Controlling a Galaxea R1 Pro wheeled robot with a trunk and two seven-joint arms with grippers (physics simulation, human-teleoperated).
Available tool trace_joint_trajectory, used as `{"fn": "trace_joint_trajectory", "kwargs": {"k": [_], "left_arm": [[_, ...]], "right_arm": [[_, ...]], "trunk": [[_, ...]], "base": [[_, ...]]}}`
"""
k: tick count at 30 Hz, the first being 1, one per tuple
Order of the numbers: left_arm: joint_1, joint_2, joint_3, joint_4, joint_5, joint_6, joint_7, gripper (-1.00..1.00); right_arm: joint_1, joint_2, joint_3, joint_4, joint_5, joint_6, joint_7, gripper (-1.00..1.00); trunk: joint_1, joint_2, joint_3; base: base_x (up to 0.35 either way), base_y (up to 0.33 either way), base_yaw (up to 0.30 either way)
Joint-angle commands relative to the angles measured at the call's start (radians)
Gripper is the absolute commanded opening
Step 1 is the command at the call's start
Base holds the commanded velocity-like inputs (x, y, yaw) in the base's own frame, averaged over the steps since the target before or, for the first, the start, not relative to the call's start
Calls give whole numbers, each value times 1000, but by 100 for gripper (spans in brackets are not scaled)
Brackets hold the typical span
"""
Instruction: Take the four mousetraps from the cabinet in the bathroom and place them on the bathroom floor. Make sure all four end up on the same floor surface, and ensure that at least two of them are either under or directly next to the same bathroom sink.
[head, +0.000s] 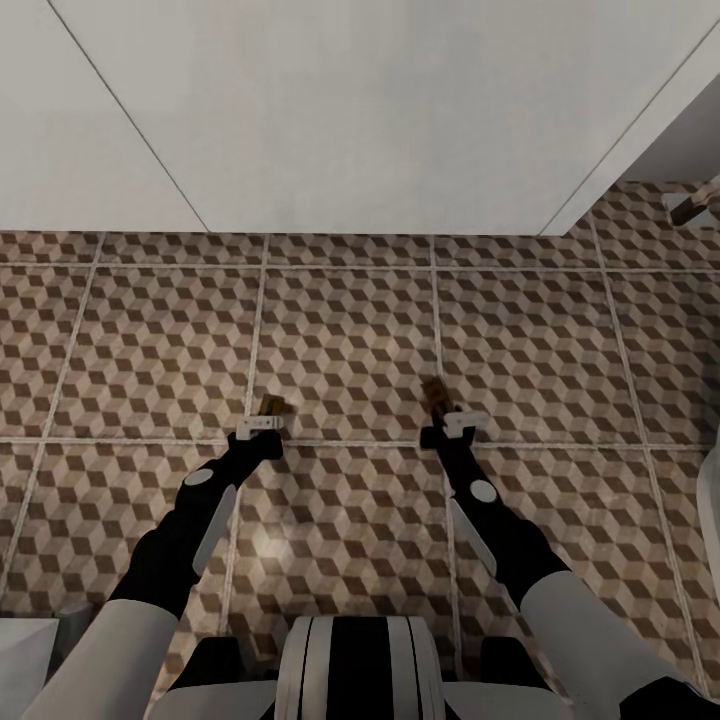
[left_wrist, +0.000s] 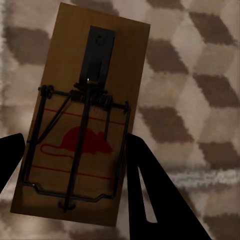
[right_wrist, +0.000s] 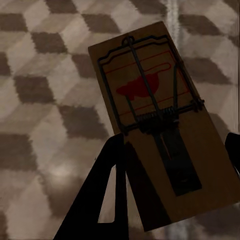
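- Bathroom floor (head: 340, 330) with brown, beige and white cube-pattern tiles and pale grout lines, spread across the middle and lower part of the head view.
- Plain white cabinet front beyond the far edge of the floor, with thin dark seams running across it.
- White robot trunk (head: 355, 665) with black stripes at the bottom centre of the head view, both black-and-white arms reaching forward over the tiles.
- Left gripper (head: 262, 427) low over the floor, fingers clamped on the edges of a mousetrap (left_wrist: 82, 117); tan board, dark wire spring and bar, red mouse mark facing the left wrist camera, black fingers (left_wrist: 150, 190) at either side of its near end.
- Right gripper (head: 455, 420) well apart from the left one, near a grout line, fingers closed on a second mousetrap (right_wrist: 162, 120); board tilted, red mark at the far end, one black finger (right_wrist: 107, 190) pressed against its side edge.
- Both traps held in the air above the tiles, not lying on the floor.
- Small brownish thing (head: 695, 205) at the far right edge of the head view, too blurred to tell.
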Motion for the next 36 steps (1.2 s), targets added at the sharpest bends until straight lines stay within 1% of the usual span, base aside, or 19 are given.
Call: {"fn": "trace_joint_trajectory", "kwargs": {"k": [1,5,8,9,12,15,36], "left_arm": [[0,1,-1,-1,9,6,-1,-100],[0,3,-1,-2,6,5,1,-100],[0,3,-1,0,6,6,1,-100],[0,3,-1,3,6,6,1,-100],[0,4,-1,5,5,6,1,-100],[0,4,-1,5,5,7,1,-100],[0,4,-1,4,4,6,1,-100]], "right_arm": [[-1,-2,7,0,-11,-14,-9,-100],[0,-4,7,-2,-11,-26,-14,-100],[0,-5,8,-3,-10,-29,-54,-100],[-1,-4,9,-3,-9,-30,-82,-100],[-1,-4,10,-5,-7,-29,-135,-100],[-1,-3,11,-6,-6,-28,-157,-100],[-1,-1,17,-8,-5,-25,-164,-100]], "trunk": [[0,0,0],[0,0,0],[0,0,0],[0,0,0],[0,0,0],[0,0,0],[0,0,0]], "base": [[0,0,0],[0,0,0],[0,0,0],[0,0,0],[0,0,0],[0,0,0],[0,0,0]]}}
